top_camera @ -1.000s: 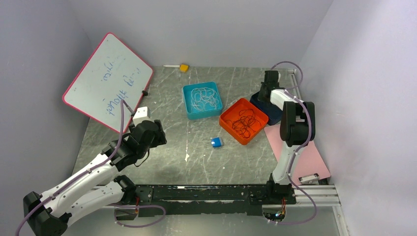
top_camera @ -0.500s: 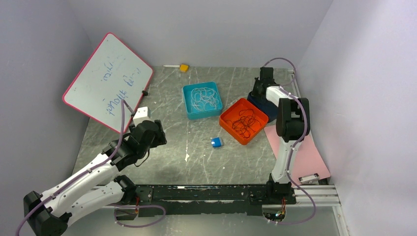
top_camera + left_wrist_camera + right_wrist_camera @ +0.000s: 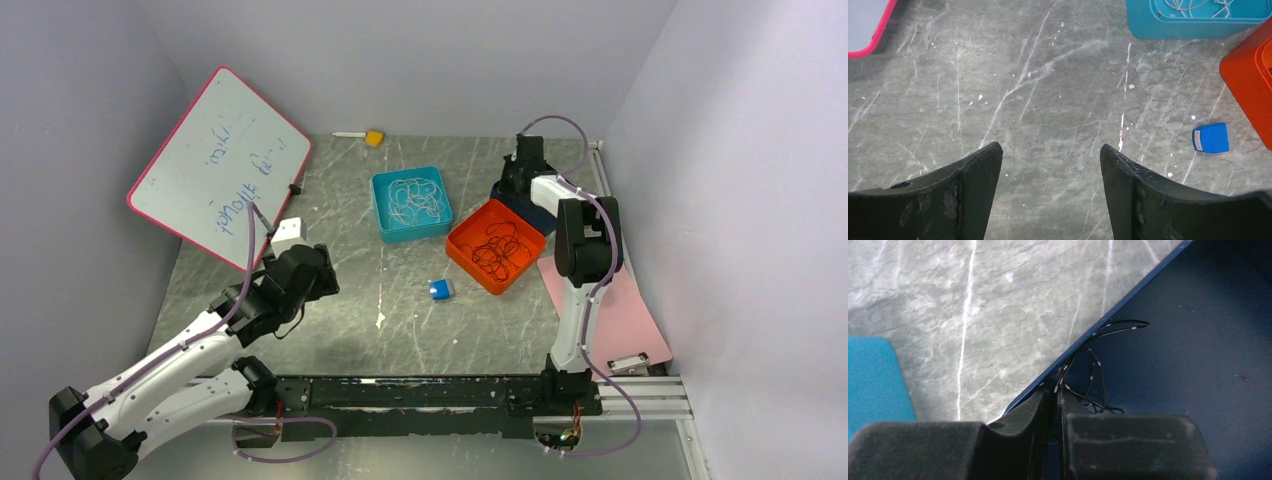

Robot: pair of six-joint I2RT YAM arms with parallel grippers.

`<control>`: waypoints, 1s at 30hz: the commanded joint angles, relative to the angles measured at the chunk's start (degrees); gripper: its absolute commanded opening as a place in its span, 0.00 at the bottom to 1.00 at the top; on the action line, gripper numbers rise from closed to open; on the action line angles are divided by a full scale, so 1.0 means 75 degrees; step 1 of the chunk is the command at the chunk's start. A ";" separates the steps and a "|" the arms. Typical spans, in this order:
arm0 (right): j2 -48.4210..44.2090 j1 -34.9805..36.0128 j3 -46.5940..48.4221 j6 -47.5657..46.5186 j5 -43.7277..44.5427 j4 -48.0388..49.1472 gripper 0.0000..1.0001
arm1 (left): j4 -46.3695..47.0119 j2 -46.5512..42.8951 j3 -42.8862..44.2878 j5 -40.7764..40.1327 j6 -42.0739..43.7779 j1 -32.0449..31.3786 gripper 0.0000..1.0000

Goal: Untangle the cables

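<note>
Whitish-grey cables [image 3: 415, 198] lie coiled in a teal bin [image 3: 381, 215]. Black cables [image 3: 497, 245] lie in an orange bin [image 3: 462, 257]. In the right wrist view, thin black cables with white marks [image 3: 1096, 365] lie at the edge of a dark blue tray [image 3: 1188, 340]. My right gripper [image 3: 1057, 392] is shut on these strands at the tray's rim; in the top view it [image 3: 508, 186] sits at the tray's left corner. My left gripper [image 3: 1050, 150] is open and empty above bare table, at the left [image 3: 318, 272].
A pink-framed whiteboard [image 3: 220, 165] leans at the left, with my left arm's white camera housing by it. A small blue object [image 3: 440, 289] lies mid-table, also in the left wrist view [image 3: 1211, 138]. A yellow object [image 3: 374, 138] sits at the back. A pink sheet [image 3: 625, 325] lies right.
My right gripper has swung left across the dark blue tray toward its left corner. The left arm has not moved.
</note>
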 commanded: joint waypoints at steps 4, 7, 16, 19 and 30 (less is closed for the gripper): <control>-0.0519 -0.0131 -0.0090 -0.0133 0.1688 -0.0275 0.15 | 0.0024 0.0002 0.0148 -0.0090 -0.0037 -0.0019 0.76; -0.0735 -0.0329 -0.0276 -0.0049 0.1818 -0.0290 0.20 | 0.0052 0.0062 0.0175 -0.0053 -0.0034 -0.0015 0.76; -0.1417 -0.0435 -0.0489 0.0031 0.2186 -0.0326 0.51 | 0.0002 0.0093 0.0265 0.0000 -0.0066 -0.0017 0.80; -0.1806 -0.0434 -0.0594 0.0060 0.2428 -0.0335 0.56 | -0.0131 0.0089 0.0324 -0.0084 -0.0164 -0.0020 0.84; -0.4805 -0.0437 -0.1813 0.0302 0.1654 0.0313 0.68 | -0.0507 -0.0008 0.0937 -0.0547 -0.0137 -0.0018 0.98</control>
